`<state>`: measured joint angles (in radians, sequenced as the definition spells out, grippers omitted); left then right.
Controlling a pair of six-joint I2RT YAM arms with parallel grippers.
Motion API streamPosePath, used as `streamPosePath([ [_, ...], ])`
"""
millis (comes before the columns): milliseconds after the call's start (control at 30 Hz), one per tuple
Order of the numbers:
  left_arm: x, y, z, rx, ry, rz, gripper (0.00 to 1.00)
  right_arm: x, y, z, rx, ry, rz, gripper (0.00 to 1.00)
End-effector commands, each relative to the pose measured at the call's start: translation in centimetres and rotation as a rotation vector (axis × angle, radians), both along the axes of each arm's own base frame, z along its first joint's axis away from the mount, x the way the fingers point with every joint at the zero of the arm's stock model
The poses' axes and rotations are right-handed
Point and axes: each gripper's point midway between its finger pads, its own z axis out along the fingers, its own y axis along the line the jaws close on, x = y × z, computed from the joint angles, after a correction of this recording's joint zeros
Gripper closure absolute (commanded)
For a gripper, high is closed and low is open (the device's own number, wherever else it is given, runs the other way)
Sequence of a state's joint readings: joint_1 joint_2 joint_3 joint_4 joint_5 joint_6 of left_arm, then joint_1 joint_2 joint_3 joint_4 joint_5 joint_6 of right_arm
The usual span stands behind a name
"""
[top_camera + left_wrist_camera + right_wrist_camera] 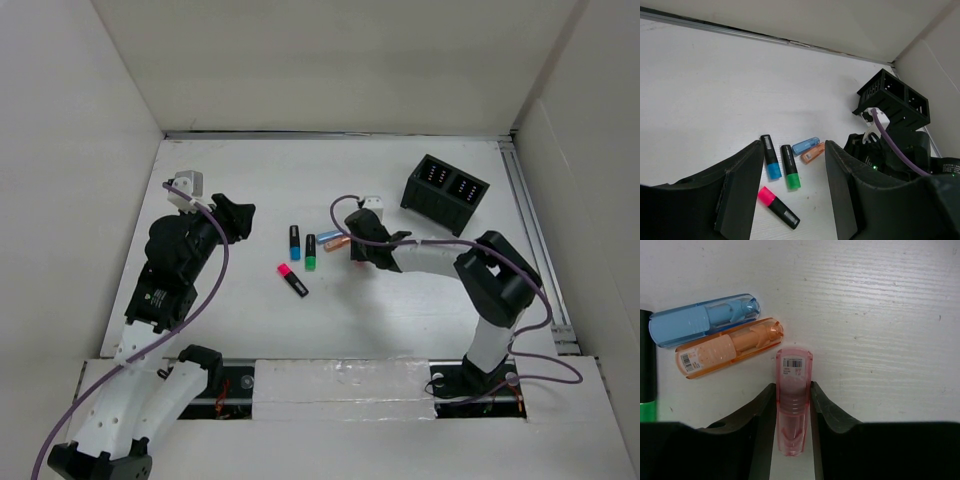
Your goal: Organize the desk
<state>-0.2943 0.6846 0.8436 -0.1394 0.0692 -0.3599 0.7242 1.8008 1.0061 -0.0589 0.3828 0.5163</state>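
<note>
Pinching a clear pink case (pixel 794 371) by its long sides, the right tool (pixel 793 390) has both fingers pressed against the plastic. The barcode end pokes out past the tips. The case is still down at the surface, not lifted.

At about 10 o'clock from it in the wrist view lie an orange clear case (pixel 730 347) and a blue clear case (pixel 705 326), side by side and touching.

The white worktop (pixel 400 315) fills the middle of the top view, with panel walls at 9, 12 and 3 o'clock and the arm bases at 6 o'clock.

The left tool (pixel 240 213) is about half open with nothing between its fingers. At its 3 o'clock lie a blue-capped highlighter (pixel 295 238) and a green-capped highlighter (pixel 311 252), just beside each other. A pink-capped highlighter (pixel 292 280) lies at 6 o'clock from those two.

A black compartmented box (pixel 445 190) stands at 1 o'clock from the right tool, apart from everything else.
</note>
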Motion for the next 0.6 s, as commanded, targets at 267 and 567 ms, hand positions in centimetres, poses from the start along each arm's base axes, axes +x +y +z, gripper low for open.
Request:
streamPosePath([
  [267, -0.1, -0.5, 1.0, -0.007, -0.047, -0.036, 0.52, 10.0, -7.8, 20.2, 0.19, -0.482, -0.283, 0.72],
  [567, -0.6, -0.4, 1.6, -0.015, -0.073, -0.038, 0.51, 17.4, -20.5, 23.5, 0.051, -0.589, -0.54, 0.73],
])
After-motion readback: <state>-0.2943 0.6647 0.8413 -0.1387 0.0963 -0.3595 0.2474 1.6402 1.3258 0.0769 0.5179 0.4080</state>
